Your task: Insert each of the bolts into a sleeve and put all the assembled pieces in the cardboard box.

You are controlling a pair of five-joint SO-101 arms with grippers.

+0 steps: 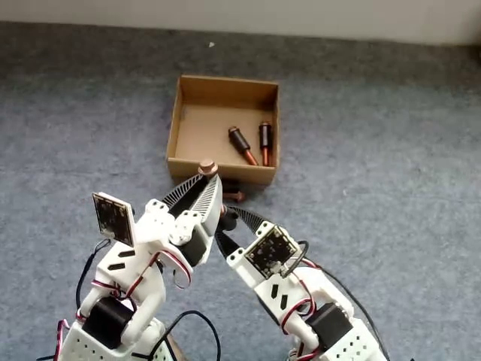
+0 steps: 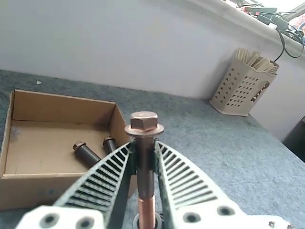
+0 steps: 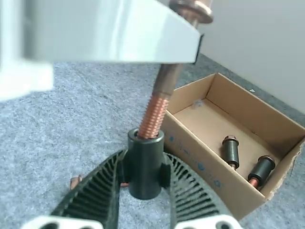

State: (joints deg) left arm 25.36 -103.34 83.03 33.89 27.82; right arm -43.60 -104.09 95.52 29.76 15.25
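Two grippers meet above a grey, felt-like table covering (image 1: pixel 391 165), and we see an insertion barely begun. The left gripper (image 2: pixel 144 149), its ribbed black fingers drawn narrow, clamps a copper-coloured hex-headed metal bolt (image 2: pixel 145 171) by the shank, head up and threaded end down. Directly beneath it, the right gripper (image 3: pixel 144 167) is closed on a short black cylindrical sleeve (image 3: pixel 145 143), held upright with its open mouth facing up. The bolt's long axis runs near vertical with a slight lean and lines up with the sleeve's bore. The thread tip sits at the mouth, with most of the thread exposed. We judge the coming move to be a straight push along that axis, and the lean could catch the thread on the rim.

Just beyond both grippers stands an open brown cardboard box (image 1: pixel 175 124). Two assembled bolt-and-sleeve pieces (image 1: pixel 243 144) (image 1: pixel 265 141) lie side by side on its floor near one side wall. One loose copper bolt (image 1: pixel 234 196) lies on the covering just beside the box's near wall, between box and grippers. We count it as work left.

Behind the box rises a plain pale wall (image 2: pixel 143 43). Near it, off to one side, stands a cream perforated basket (image 2: pixel 242 83) holding pale sticks.
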